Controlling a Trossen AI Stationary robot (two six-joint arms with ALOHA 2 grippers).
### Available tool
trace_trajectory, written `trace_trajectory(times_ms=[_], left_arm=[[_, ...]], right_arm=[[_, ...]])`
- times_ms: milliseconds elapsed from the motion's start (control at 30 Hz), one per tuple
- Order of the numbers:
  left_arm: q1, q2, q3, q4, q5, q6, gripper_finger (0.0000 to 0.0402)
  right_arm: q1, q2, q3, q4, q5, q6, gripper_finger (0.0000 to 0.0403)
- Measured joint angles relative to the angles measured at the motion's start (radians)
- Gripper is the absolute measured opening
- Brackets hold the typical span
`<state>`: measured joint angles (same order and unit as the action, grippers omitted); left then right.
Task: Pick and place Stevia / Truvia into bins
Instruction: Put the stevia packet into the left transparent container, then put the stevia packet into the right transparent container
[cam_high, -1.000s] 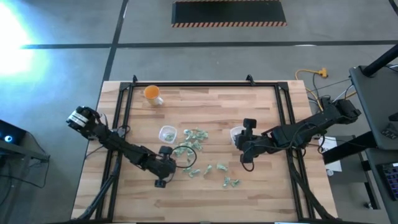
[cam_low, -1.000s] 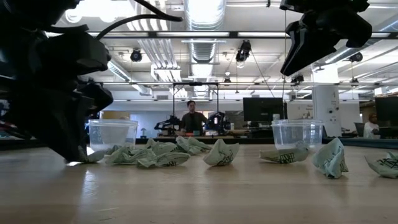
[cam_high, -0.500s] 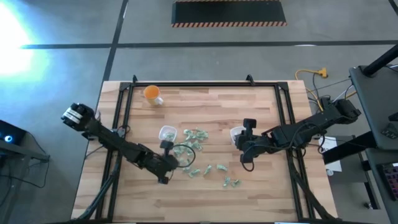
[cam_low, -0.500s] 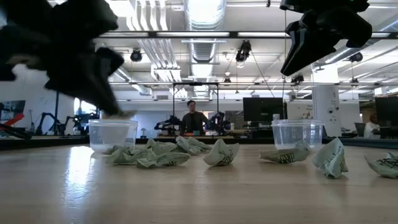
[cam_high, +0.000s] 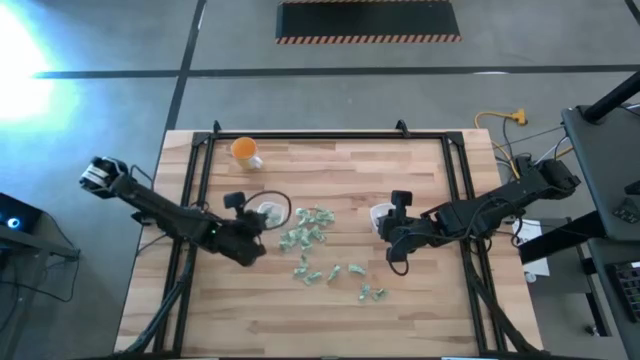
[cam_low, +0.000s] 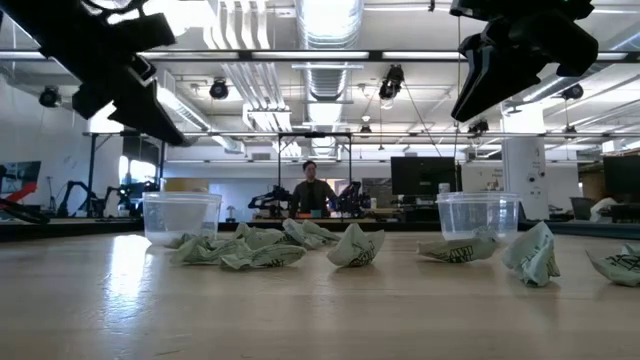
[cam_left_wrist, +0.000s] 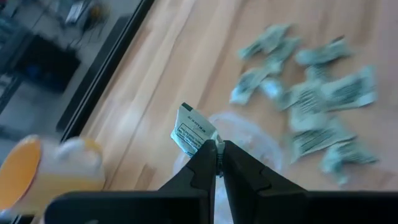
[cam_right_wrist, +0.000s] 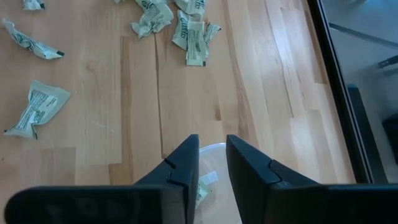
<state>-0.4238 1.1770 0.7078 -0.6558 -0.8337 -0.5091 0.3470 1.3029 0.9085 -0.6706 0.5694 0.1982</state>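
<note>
- We see the left gripper (cam_left_wrist: 217, 151) above the left bin (cam_high: 264, 212), a sachet (cam_left_wrist: 193, 130) between its fingers.
- The right gripper (cam_right_wrist: 212, 163) hangs over the right bin (cam_high: 381, 215).
- Loose sachets (cam_high: 308, 226) lie between the bins.

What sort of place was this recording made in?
Probably a robotics lab or open workshop. The low view shows exposed ceiling ducts, computer monitors and a person at distant benches; the butcher-block wooden table stands on bare concrete floor.

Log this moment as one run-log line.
left gripper: shut on sachet, over left bin | right gripper: open, over right bin
</note>
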Motion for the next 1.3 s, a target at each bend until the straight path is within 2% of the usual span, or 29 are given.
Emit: trace_trajectory(times_ms=[200,400,833,933,1133,1200,1300], left_arm=[[0.042,0.033,-0.006,-0.004,-0.001,-0.009,0.0008],[0.071,0.086,-0.005,-0.004,0.041,0.021,0.0012],[0.071,0.099,-0.005,0.002,0.044,0.02,0.0119],[0.071,0.096,0.003,0.003,0.044,0.019,0.0129],[0.071,0.093,0.017,0.035,0.044,0.026,0.013],[0.071,0.092,0.019,0.04,0.044,0.026,0.013],[0.071,0.092,0.019,0.045,0.044,0.025,0.013]], right_arm=[[0.0,0.0,0.0,0.004,0.0,0.0,0.0069],[0.0,0.0,0.0,0.005,0.0,0.0,0.0077],[0.0,0.0,0.0,0.046,-0.013,-0.001,0.007],[-0.001,0.001,-0.018,0.148,-0.107,-0.052,0.0073],[0.0,0.034,-0.083,0.427,-0.428,-0.214,0.0077],[0.0,0.051,-0.094,0.45,-0.471,-0.216,0.0075],[0.0,0.084,-0.099,0.474,-0.473,-0.158,0.007]])
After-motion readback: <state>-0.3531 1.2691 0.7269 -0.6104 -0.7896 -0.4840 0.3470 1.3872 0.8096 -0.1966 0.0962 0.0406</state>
